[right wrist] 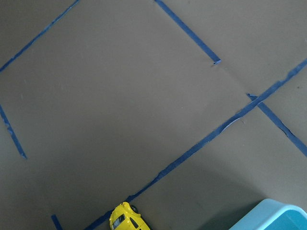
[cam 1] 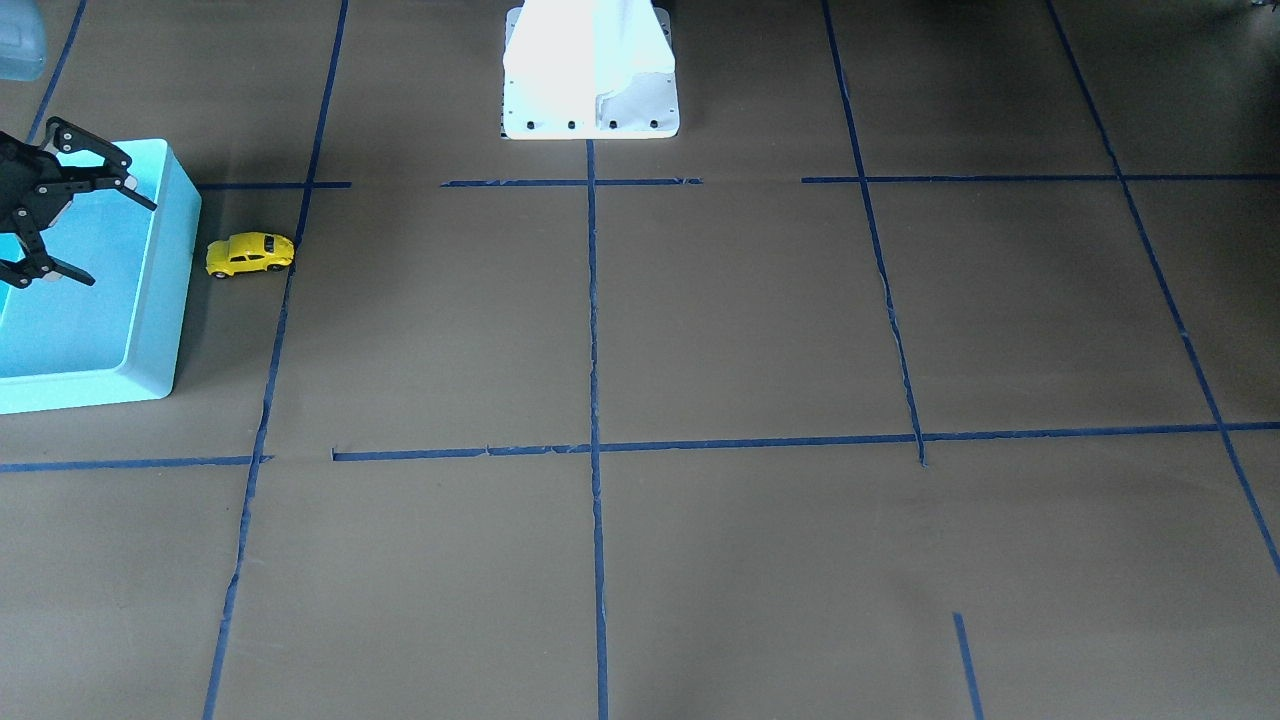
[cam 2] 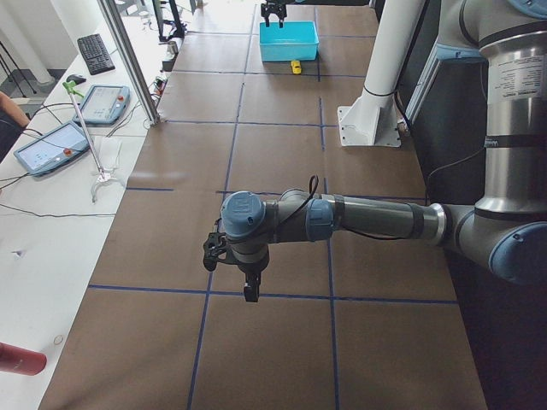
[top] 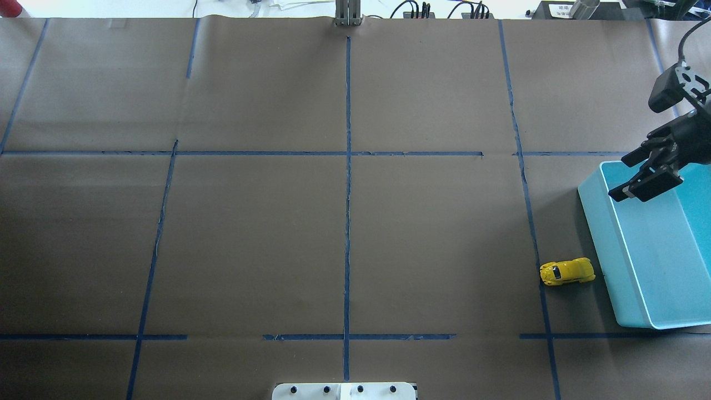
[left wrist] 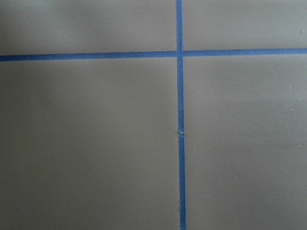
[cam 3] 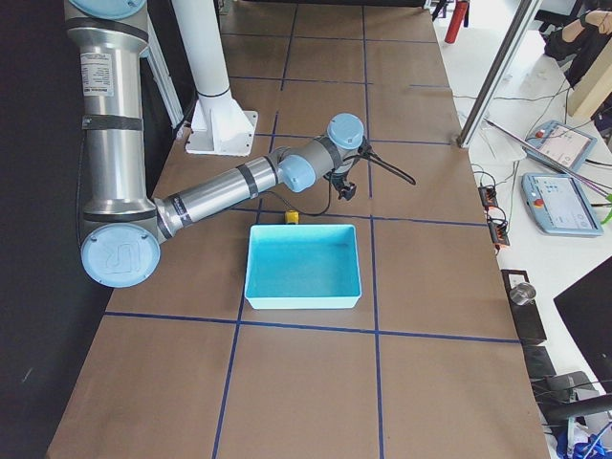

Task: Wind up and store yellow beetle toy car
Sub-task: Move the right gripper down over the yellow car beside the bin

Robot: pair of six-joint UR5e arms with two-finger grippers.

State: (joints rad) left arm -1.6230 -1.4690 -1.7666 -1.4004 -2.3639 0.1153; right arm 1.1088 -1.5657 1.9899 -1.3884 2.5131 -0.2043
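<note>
The right hand (top: 621, 178) hangs above the far corner of the turquoise bin (top: 597, 239). Its two black fingers are spread wide and hold nothing.

In the overhead view, the yellow beetle toy car (top: 566, 271) is at about 7 o'clock from that hand. It stands on its wheels on the surface (top: 433, 233), outside the bin and just beside the bin's 9 o'clock wall. One end of the car rests over a strip of blue tape (top: 530, 222).

The left hand (cam 2: 229, 278) points down over the opposite end of the surface, well apart from car and bin. You see it only from the side, so you cannot tell whether its fingers are apart or together. Its wrist camera shows only a tape crossing.

The surface is covered in brown paper and divided into large rectangles by the blue tape.

The white robot pedestal (cam 1: 590, 70) stands at 12 o'clock in the front-facing view.

Beyond the surface's edge in the left side view, a white bench carries two teach pendants (cam 2: 51, 145) and a keyboard (cam 2: 96, 53). An aluminium post (cam 2: 128, 60) rises between the bench and the surface.
</note>
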